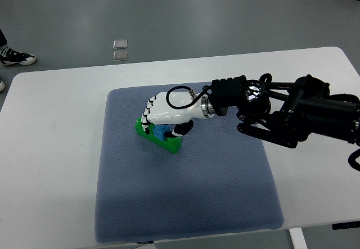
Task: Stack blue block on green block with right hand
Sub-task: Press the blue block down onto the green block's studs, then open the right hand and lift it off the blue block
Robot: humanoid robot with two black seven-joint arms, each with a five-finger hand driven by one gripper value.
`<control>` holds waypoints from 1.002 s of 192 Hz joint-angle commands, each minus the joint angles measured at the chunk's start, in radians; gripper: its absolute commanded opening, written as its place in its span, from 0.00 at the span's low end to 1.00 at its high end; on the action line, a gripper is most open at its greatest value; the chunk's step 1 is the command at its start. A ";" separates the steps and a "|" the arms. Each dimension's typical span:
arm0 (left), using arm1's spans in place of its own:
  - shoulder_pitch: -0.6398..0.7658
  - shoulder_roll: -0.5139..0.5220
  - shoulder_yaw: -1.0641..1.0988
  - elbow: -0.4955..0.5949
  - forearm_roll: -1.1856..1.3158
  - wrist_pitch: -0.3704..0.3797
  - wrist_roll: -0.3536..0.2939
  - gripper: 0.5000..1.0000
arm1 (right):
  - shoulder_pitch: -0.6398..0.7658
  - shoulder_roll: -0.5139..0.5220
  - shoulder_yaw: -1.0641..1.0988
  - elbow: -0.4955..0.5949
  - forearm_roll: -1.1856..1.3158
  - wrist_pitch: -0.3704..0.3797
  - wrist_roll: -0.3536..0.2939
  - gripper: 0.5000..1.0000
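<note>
Item: small blue plastic block, sitting on top of the long bright-green plastic block, near the left-centre of the mat. Holder: none; right hand, white-shelled, on a black jointed arm entering from the right; fingers curled down over the blue block, apparently open and not clamped on it, though the shell hides any contact. Support: grey-blue woven fabric mat on a white rounded table. Surround: grey floor; a person's shoe at the left edge.
</note>
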 commanded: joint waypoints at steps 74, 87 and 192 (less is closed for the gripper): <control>0.000 0.000 0.000 0.000 0.000 0.000 -0.001 1.00 | 0.041 -0.017 0.004 0.009 0.004 0.004 0.008 0.75; 0.000 0.000 0.000 0.000 0.000 0.000 -0.001 1.00 | 0.049 -0.018 0.004 0.011 0.004 0.006 0.011 0.76; 0.000 0.000 0.000 0.000 0.000 0.000 -0.001 1.00 | 0.089 -0.104 0.010 -0.023 0.064 0.015 0.011 0.83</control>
